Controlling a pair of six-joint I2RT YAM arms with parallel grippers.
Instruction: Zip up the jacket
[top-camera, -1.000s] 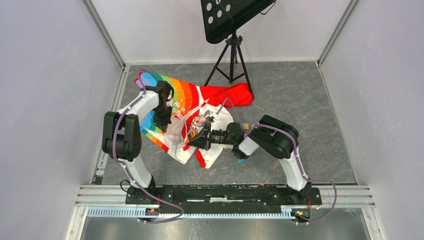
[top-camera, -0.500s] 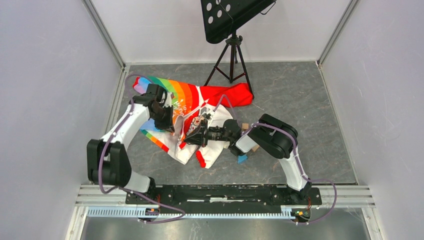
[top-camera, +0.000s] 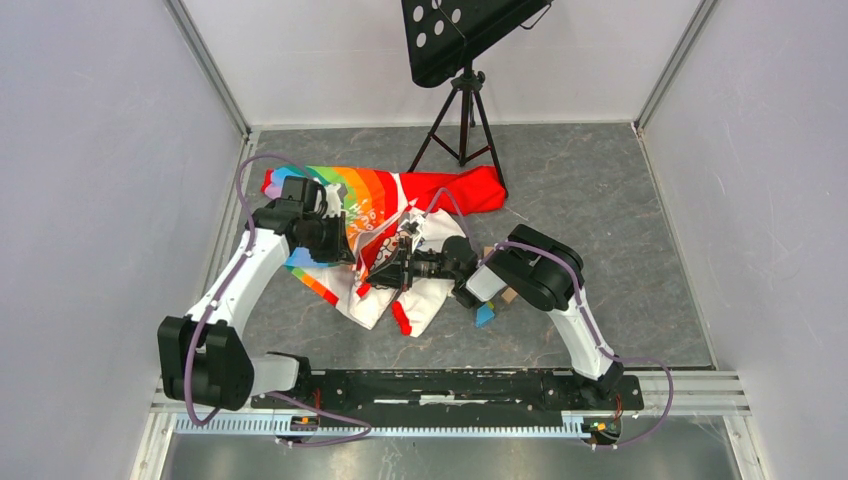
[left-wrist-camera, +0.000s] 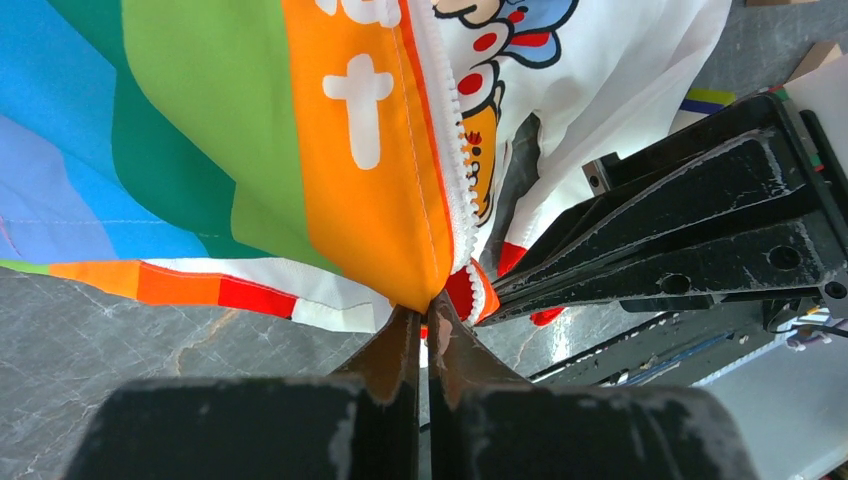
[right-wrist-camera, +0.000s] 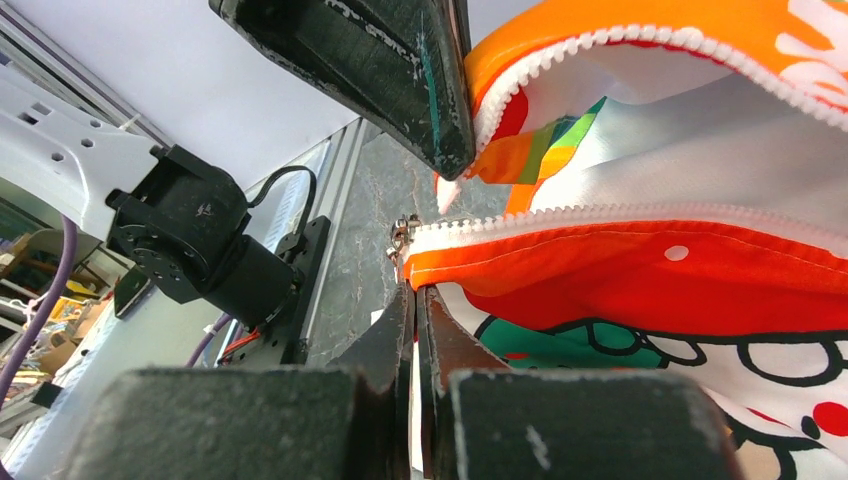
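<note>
The jacket (top-camera: 375, 300) sits left of centre on the tabletop (top-camera: 620, 230). Its rainbow panel (top-camera: 350, 185) points toward the far-left corner, and its red sleeve (top-camera: 455, 190) reaches toward the far edge under the music stand (top-camera: 462, 95).

Compared with a second ago, that panel is drawn flatter and further left, and the front opening is pulled more into line. That's my left arm (top-camera: 240, 280): it has dropped its elbow out toward the near-left corner and now comes at the cloth at a tilt rather than from straight above.

My left gripper (left-wrist-camera: 425, 325) is clenched on the bottom tip of the orange stripe, right where the white zipper teeth (left-wrist-camera: 447, 140) end. My right gripper (right-wrist-camera: 413, 300) has barely moved. It is pinched tight on the red-trimmed hem of the cartoon side, with the metal slider (right-wrist-camera: 402, 232) just above its tips.

Both wrist views show the grippers just beside each other, with the two zipper ends near but apart. I judge this is the lining-up step, with nothing zipped yet. The risk is cloth slipping as I close that gap.
</note>
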